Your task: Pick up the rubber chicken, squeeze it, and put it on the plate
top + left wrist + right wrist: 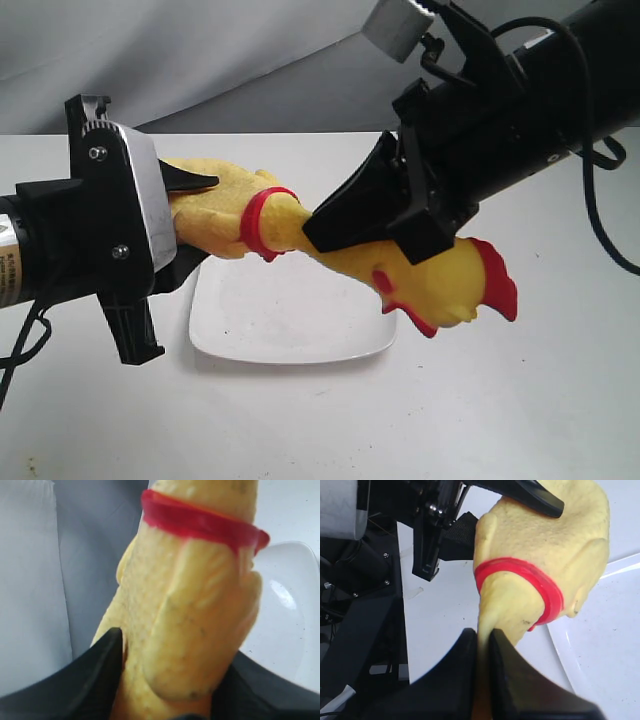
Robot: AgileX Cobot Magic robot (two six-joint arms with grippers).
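The chicken (350,262) is held above the plate (290,322), gripped at both ends. The left gripper (190,222) clamps its plump body. The right gripper (320,235) pinches the thin neck nearly flat, with the head sticking out to the right. The plate rests on the white surface (500,400).

Yellow rubber chicken (345,250) lengthwise above white plate (290,320)

Yellow-red rubber chicken (345,262), white plate (290,320)
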